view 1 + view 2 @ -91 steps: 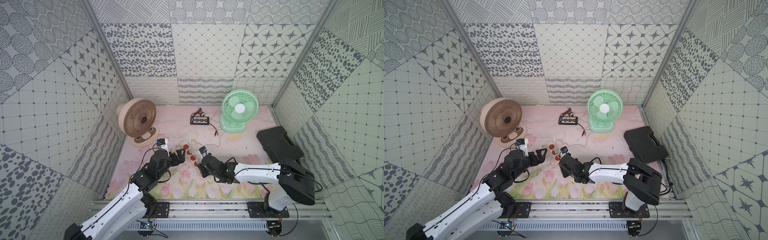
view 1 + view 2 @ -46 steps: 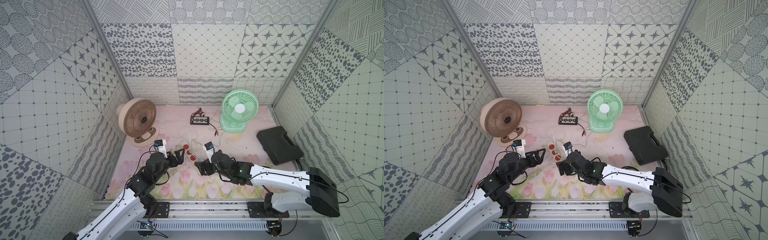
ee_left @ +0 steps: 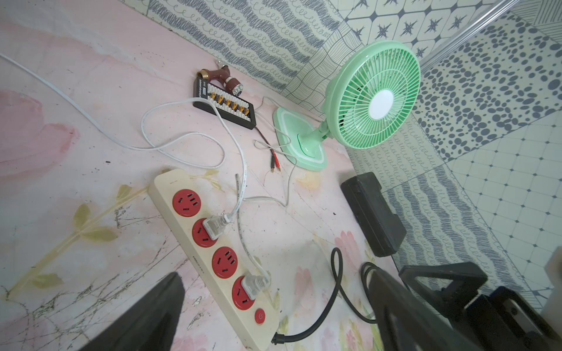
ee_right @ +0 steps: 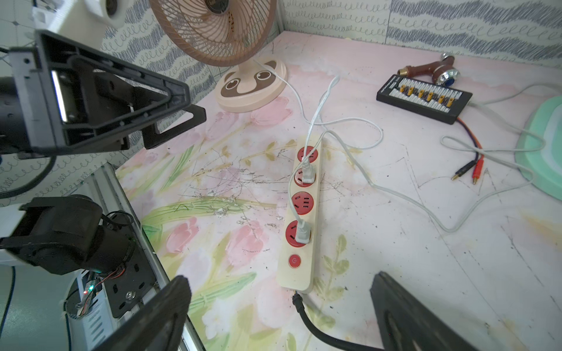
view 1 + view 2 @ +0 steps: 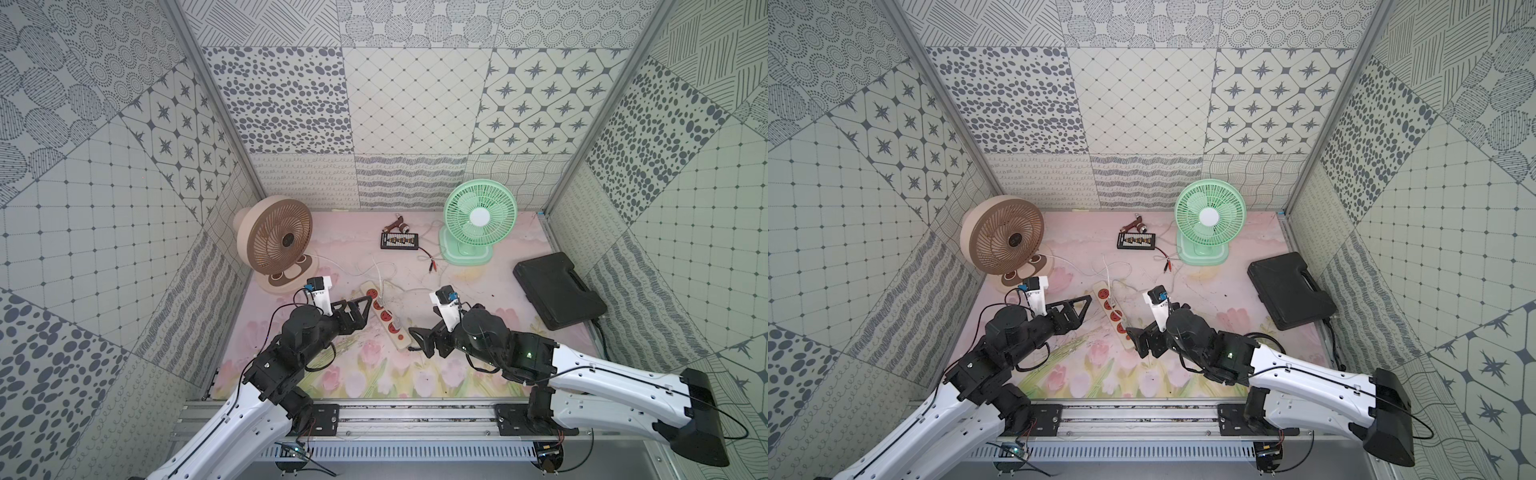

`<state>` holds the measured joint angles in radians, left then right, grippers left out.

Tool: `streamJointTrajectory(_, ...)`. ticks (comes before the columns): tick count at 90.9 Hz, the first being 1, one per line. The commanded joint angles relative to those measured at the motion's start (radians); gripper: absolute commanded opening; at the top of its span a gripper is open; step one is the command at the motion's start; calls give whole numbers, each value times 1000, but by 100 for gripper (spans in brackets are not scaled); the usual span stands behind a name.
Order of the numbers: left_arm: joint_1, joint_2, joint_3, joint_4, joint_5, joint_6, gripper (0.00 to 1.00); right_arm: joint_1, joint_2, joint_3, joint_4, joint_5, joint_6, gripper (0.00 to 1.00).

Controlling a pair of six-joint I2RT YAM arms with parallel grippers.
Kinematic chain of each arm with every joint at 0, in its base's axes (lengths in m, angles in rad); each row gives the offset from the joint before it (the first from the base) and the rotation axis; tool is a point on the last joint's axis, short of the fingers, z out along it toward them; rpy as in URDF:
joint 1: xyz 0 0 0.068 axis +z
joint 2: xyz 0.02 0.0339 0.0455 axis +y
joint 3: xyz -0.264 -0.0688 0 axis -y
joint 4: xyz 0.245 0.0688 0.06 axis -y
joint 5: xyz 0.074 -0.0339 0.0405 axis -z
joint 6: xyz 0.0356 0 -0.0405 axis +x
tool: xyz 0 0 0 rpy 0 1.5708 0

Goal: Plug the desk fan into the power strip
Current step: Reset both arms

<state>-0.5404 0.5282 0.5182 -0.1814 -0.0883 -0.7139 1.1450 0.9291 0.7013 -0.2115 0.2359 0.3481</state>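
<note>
On the pink flowered mat between the two arms, the power strip lies flat. In both top views its long axis runs on a slant, from the far end nearer the left gripper down to the end with the red button and the black cord, which comes just beside the right gripper. Both grippers stand with jaws spread wide and nothing between them. The left one hangs off the strip's far half, its fingers pointing across at it. The right one faces the button end, so the strip stretches away from its jaws almost lengthwise, as the right wrist view shows. Two white plugs sit in the red sockets, one in the second from the far end and one in the socket next to the button. The first and third sockets are free. A white lead seems to run from the beige fan to the farther plug, and a greyer one from the green fan to the nearer, though the loops cross and I cannot trace them with certainty. Judging by this, the plugging looks done and both plugs appear seated. If one needs a last push, the right arm is the nearer to the plug by the button, and it would have to press straight down on it.
</note>
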Motion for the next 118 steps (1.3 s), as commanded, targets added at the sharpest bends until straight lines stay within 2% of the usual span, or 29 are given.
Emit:
streamJointTrajectory(1, -21, -39, 73, -97, 50, -25, 99, 6, -81, -15, -35, 38, -65, 97)
streamJointTrajectory(8, -28, -62, 106, -144, 26, -26, 100, 4, -121, -12, -65, 76, -95, 97)
streamJointTrajectory(16, -30, -86, 125, -159, -3, -8, 99, -7, -158, -11, -73, 59, -141, 97)
streamJointTrajectory(29, -29, -93, 154, -195, -126, 11, 99, -65, -210, -4, -83, 69, -186, 97)
streamJointTrajectory(47, -29, -15, 184, -194, -232, 82, 99, -263, -219, 1, -81, -32, -239, 97)
streamJointTrajectory(75, -11, 155, 213, -126, -323, 248, 99, -572, -201, -6, -25, -120, -277, 97)
streamJointTrajectory(96, 115, 317, 200, -68, -342, 306, 99, -859, -235, -61, 26, -217, -250, 97)
streamJointTrajectory(118, 354, 434, 122, 32, -162, 323, 99, -1169, -269, -202, 137, -379, -195, 97)
